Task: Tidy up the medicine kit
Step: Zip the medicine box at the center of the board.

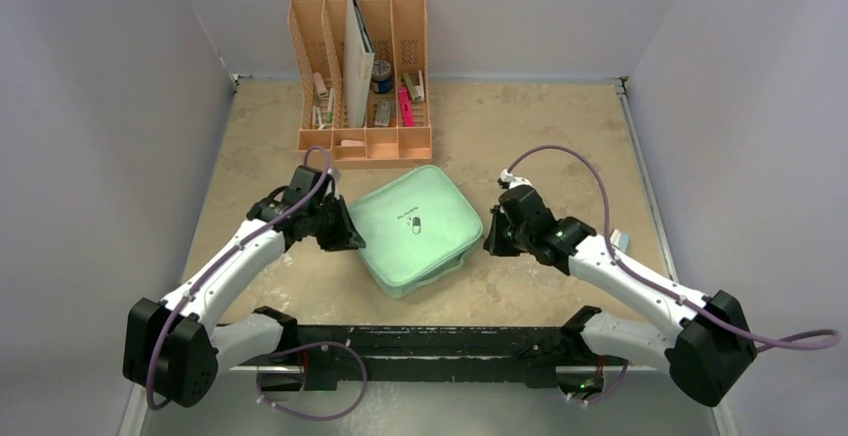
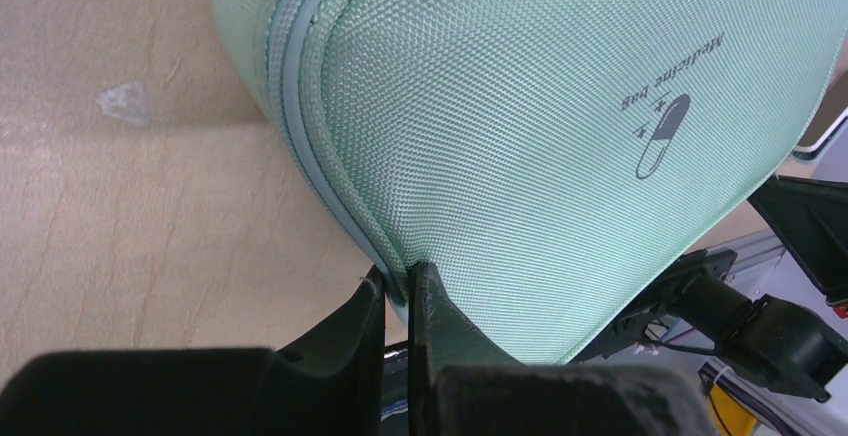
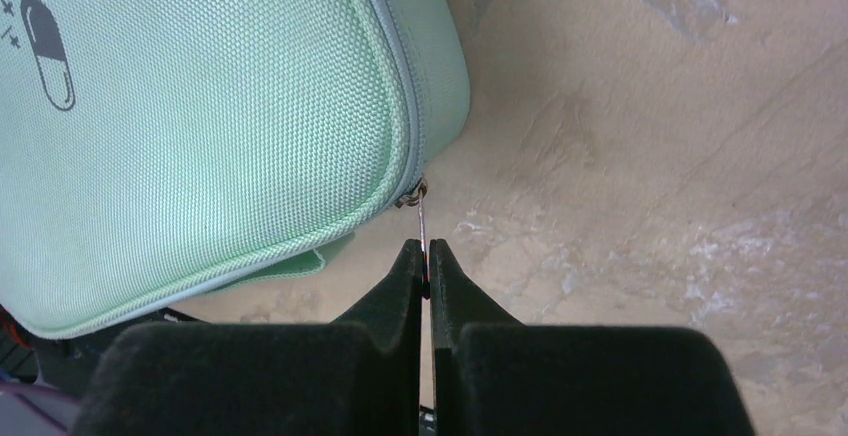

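Observation:
The mint-green medicine kit (image 1: 418,228) lies on the table with its lid on top, the dark pill logo (image 2: 662,136) facing up. My left gripper (image 2: 400,276) is shut on the kit's piped edge at its left side. In the top view that gripper (image 1: 345,231) touches the case's left corner. My right gripper (image 3: 426,248) is shut on the thin metal zipper pull (image 3: 421,218), which hangs from the slider at the kit's (image 3: 200,126) right corner. Seen from above, the right gripper (image 1: 492,239) sits just off the case's right edge.
A peach-orange slotted desk organizer (image 1: 362,141) stands behind the kit, holding a booklet, a pink marker, a small tin and other bits. Grey walls close in the tan tabletop (image 1: 560,146) on three sides. A black rail (image 1: 440,341) runs along the near edge.

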Motion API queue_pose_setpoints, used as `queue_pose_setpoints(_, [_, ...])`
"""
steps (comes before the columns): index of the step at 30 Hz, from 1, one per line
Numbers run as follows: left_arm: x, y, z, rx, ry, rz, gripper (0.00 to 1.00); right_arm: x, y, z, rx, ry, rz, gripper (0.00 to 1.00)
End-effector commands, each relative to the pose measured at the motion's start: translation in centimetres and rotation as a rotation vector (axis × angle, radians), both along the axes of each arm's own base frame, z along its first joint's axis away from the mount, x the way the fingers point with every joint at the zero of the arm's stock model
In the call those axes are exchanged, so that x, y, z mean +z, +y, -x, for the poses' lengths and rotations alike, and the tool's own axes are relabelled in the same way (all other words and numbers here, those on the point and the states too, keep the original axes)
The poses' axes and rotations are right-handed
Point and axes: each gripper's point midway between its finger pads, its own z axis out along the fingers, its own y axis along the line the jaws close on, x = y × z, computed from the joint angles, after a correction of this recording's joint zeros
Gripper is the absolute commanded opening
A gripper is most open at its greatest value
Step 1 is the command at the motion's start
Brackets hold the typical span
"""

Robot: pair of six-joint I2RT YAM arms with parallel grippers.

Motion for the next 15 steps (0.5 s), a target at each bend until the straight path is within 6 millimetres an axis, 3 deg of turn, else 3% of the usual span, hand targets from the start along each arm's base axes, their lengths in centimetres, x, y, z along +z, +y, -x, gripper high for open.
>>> queue_pose_setpoints(1, [1.7, -0.9, -1.6, -0.099, -0.090, 0.029, 0.00, -1.1, -2.2, 2.6, -0.042, 0.084, 0.040, 0.00])
queue_pose_setpoints(6, [0.8, -1.9, -2.6, -0.087, -0.054, 0.078, 0.02, -0.4, 1.1, 4.8, 0.132, 0.103, -0.116, 0.00])
queue_pose_setpoints(10, [0.6, -1.6, -4.9, -0.012, -0.050, 0.054, 0.17, 0.9, 3.4, 6.5, 0.244, 0.108, -0.191, 0.00])
queue_pose_setpoints(15, [2.4, 0.7, -8.3, 0.115, -0.068, -0.036, 0.33, 2.5, 5.8, 7.4, 0.264, 0.057, -0.246, 0.00])
